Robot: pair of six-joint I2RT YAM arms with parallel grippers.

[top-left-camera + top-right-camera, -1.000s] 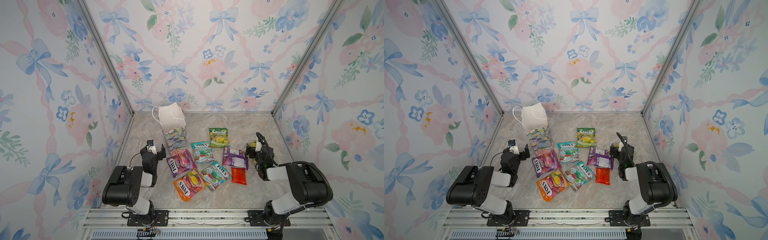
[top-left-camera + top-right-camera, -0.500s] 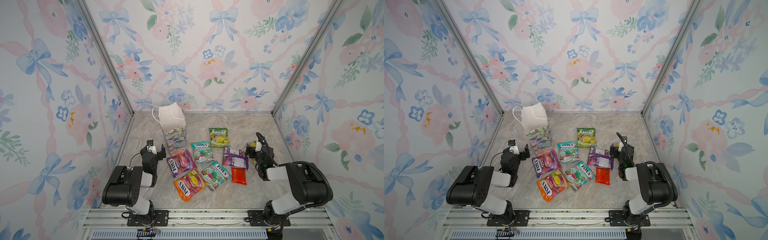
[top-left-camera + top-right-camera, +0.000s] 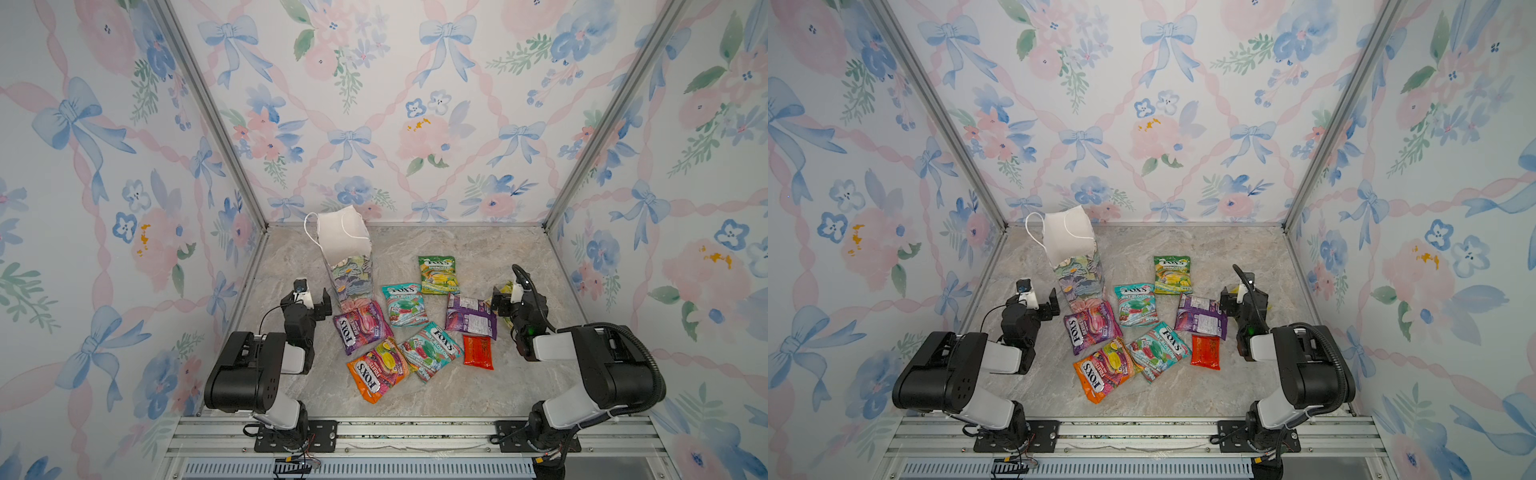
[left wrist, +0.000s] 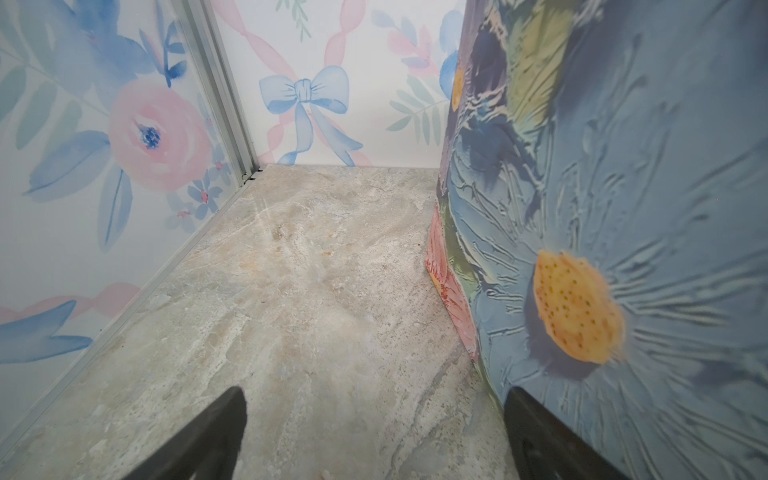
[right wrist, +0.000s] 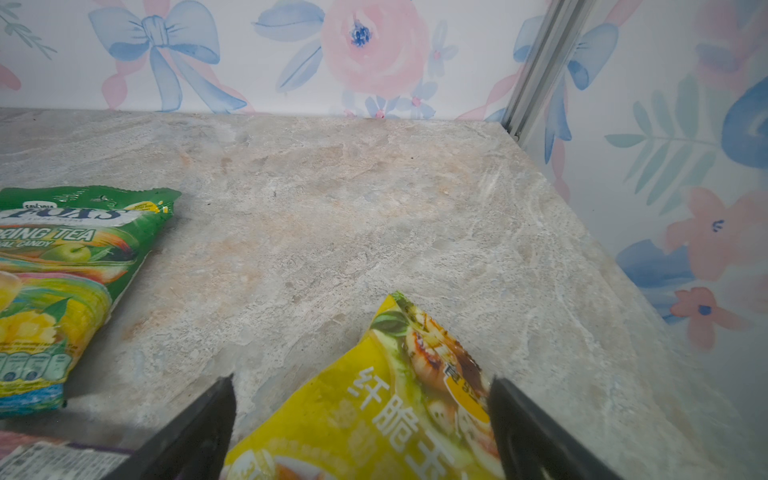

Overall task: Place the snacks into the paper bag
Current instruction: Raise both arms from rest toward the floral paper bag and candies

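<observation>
The paper bag (image 3: 348, 272) (image 3: 1079, 270) stands upright at the back left, its white inside facing up. Snacks lie flat on the table to its right: purple (image 3: 360, 327), two teal (image 3: 405, 304) (image 3: 432, 348), green (image 3: 438, 274), orange (image 3: 376, 370), dark purple (image 3: 471, 318), red (image 3: 478, 352). My left gripper (image 3: 311, 300) (image 4: 374, 415) is open and empty; one finger rests beside the bag's lower wall (image 4: 623, 187). My right gripper (image 3: 513, 305) (image 5: 361, 386) is open, its fingers on either side of the yellow packet (image 5: 374, 419), which it mostly hides in both top views.
Flowered walls with aluminium corner posts (image 3: 582, 145) close in the marble table (image 3: 478, 245) on three sides. The green packet (image 5: 62, 257) and a corner of the dark purple one (image 5: 50, 461) lie beside the right gripper. A rail (image 3: 415, 432) runs along the front edge.
</observation>
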